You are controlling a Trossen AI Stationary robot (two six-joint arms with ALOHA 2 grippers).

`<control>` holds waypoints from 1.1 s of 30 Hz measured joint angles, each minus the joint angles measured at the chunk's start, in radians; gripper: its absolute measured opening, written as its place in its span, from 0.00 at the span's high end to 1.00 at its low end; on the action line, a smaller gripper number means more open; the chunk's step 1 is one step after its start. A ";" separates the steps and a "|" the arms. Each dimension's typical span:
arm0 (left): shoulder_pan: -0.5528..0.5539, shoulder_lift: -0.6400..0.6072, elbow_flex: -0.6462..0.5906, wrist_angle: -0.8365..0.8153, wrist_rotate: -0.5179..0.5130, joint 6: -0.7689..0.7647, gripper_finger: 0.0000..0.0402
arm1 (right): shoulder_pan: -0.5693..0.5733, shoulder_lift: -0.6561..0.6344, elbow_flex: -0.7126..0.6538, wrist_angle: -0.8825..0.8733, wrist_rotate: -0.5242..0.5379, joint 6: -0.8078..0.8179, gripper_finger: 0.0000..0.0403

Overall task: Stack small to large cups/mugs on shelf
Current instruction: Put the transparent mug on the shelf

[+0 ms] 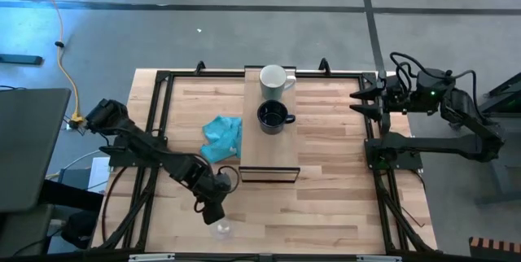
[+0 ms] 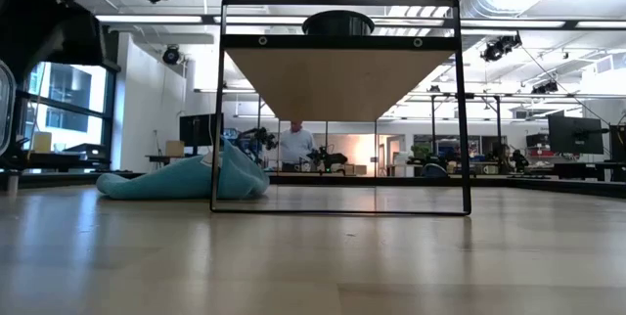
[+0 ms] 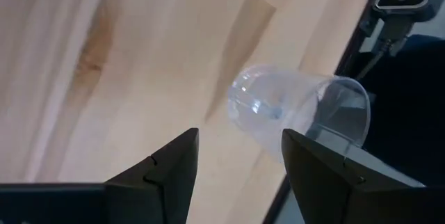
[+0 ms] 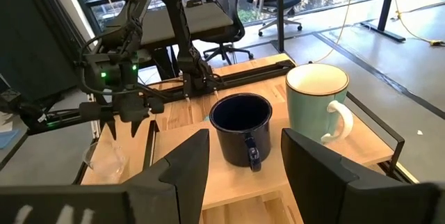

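The small clear glass cup (image 1: 221,229) (image 3: 299,113) rests on the wooden tabletop close to its near edge. My left gripper (image 1: 213,211) (image 3: 240,147) hangs just above and beside it, slanting down, open; the cup lies a little beyond the fingertips, untouched. The white mug (image 1: 275,80) (image 4: 316,106) and the black mug (image 1: 273,116) (image 4: 240,126) stand on the shelf (image 1: 270,144), white at its far end, black in the middle. My right gripper (image 1: 362,103) (image 4: 243,144) waits open, raised at the table's far right, pointing toward the mugs.
A teal cloth (image 1: 222,137) (image 2: 186,180) lies crumpled just left of the shelf. A black metal frame (image 1: 155,115) borders the table. The shelf's near half is bare. In the low view a person (image 2: 293,144) stands far off in the room.
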 joint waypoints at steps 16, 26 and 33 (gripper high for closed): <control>-0.055 0.005 0.000 0.080 0.024 -0.107 0.51 | 0.000 0.000 0.000 0.000 0.000 -0.003 0.57; -0.053 0.059 0.000 0.113 0.019 -0.124 0.51 | 0.000 0.000 0.000 -0.004 0.000 0.012 0.57; -0.053 0.060 -0.001 0.117 0.009 -0.124 0.51 | 0.000 0.000 0.000 -0.005 0.000 0.012 0.57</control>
